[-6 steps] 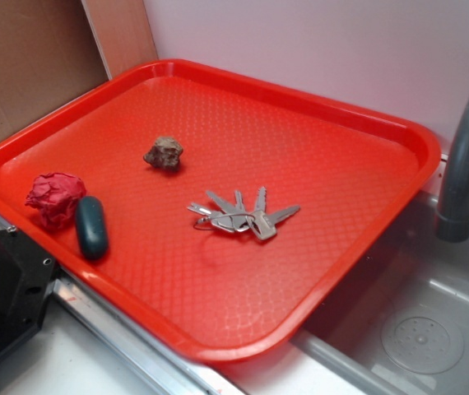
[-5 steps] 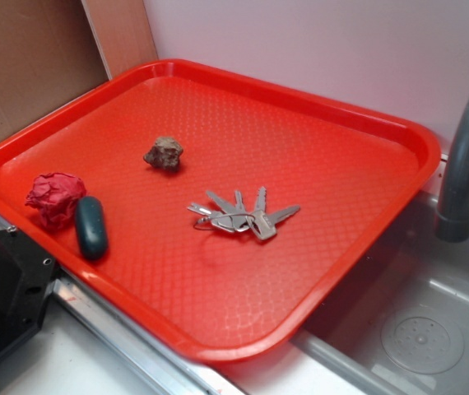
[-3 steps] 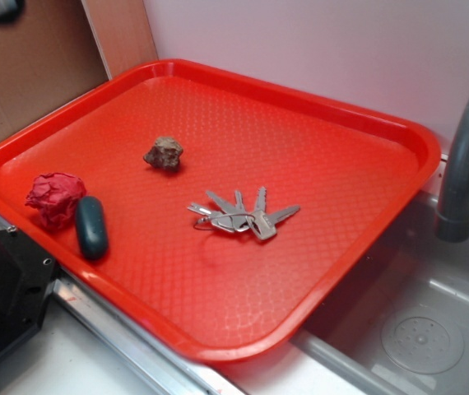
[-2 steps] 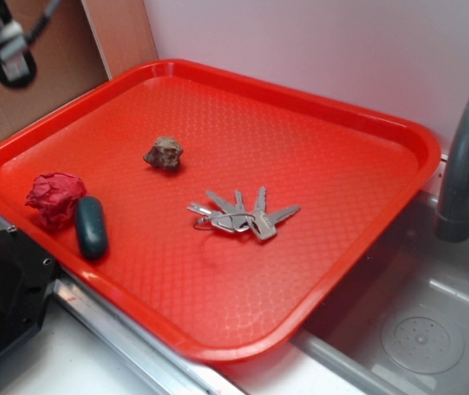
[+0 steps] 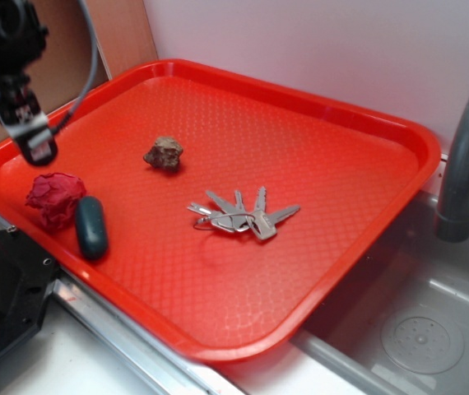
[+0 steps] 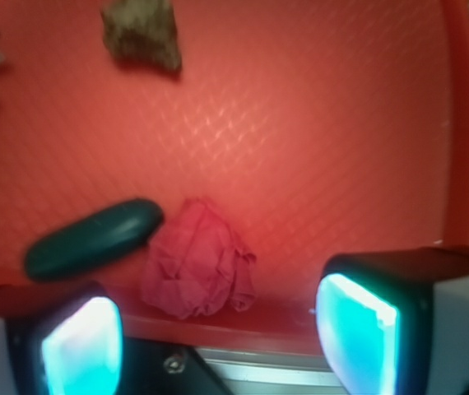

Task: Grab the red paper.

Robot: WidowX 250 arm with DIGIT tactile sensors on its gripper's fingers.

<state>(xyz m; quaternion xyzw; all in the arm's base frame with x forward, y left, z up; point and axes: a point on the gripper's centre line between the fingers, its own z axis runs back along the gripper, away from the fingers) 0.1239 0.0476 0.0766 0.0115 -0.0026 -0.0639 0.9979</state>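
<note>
One crumpled, wrinkly pinkish-red paper (image 6: 197, 262) ball, touching teal oval (image 6: 93, 237); pincer (image 6: 218, 337) spread above

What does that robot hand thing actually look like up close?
The gripper has two blocky black fingers with pale, glossy inner pads that reflect cyan in the wrist view. From the exterior view the arm is black, with a thin grey cable looping beside it and a small white label near its tip.

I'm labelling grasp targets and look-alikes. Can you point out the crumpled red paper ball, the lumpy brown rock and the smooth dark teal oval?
crumpled red paper ball (image 6: 197, 267): wrist view, centre of the wrinkled wad.
lumpy brown rock (image 5: 164, 153): exterior view, middle of its top.
smooth dark teal oval (image 5: 91, 226): exterior view, middle of its upper surface.
</note>
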